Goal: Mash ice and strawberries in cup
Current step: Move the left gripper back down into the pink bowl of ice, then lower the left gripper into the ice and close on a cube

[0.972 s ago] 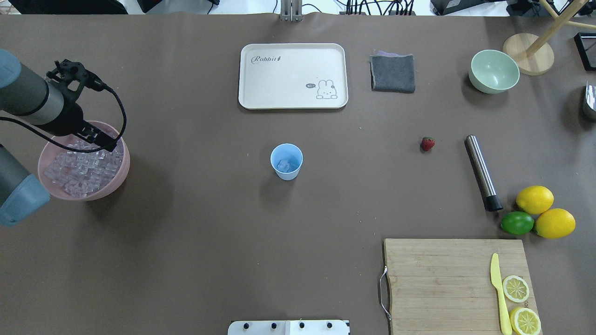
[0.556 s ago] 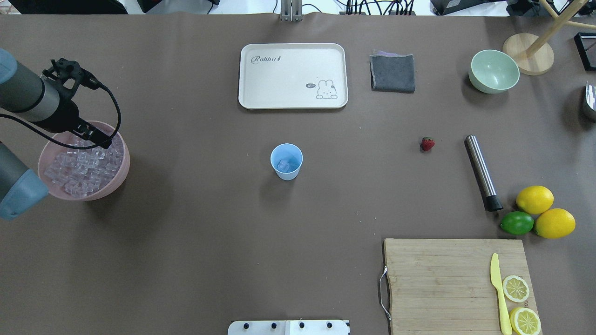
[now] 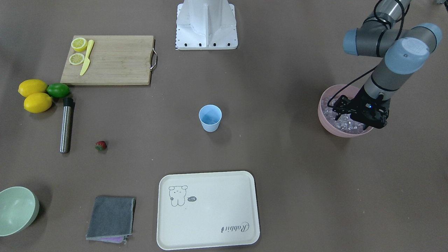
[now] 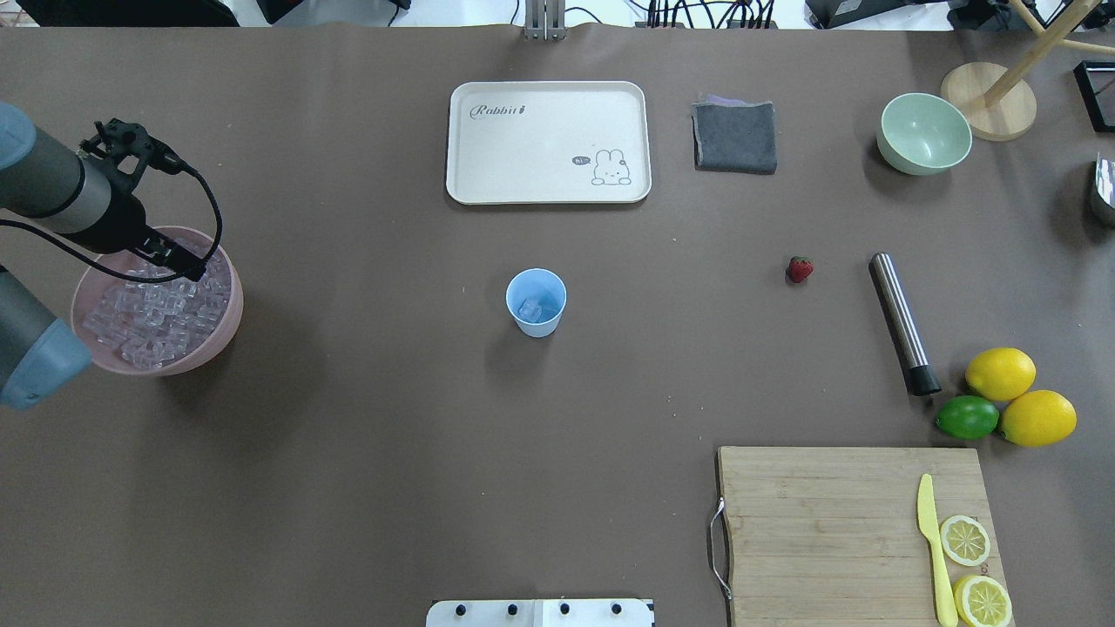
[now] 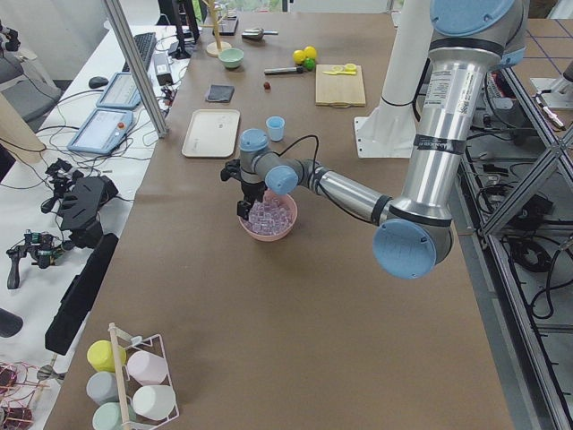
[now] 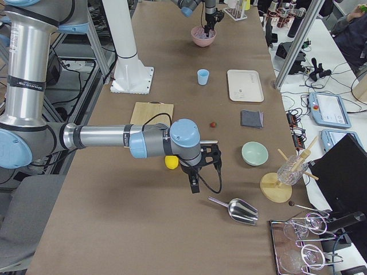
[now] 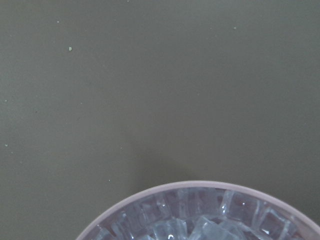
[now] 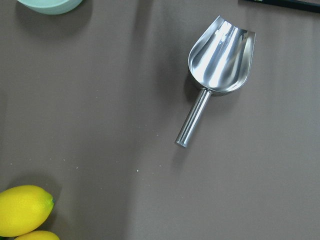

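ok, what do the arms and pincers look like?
Left arm and right arm: silver-grey tubes, pale blue rounded joint caps. Left pincer and right pincer: black, each with a looping black cable at the wrist.

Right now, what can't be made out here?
- Left end effector: fingertips lost against ice in the bowl, front and overhead views; it is open, though.
- Right end effector: only in right side view, open there.
- Cup: ice count inside too small overhead.
- Scoop: cut off by overhead's right edge.
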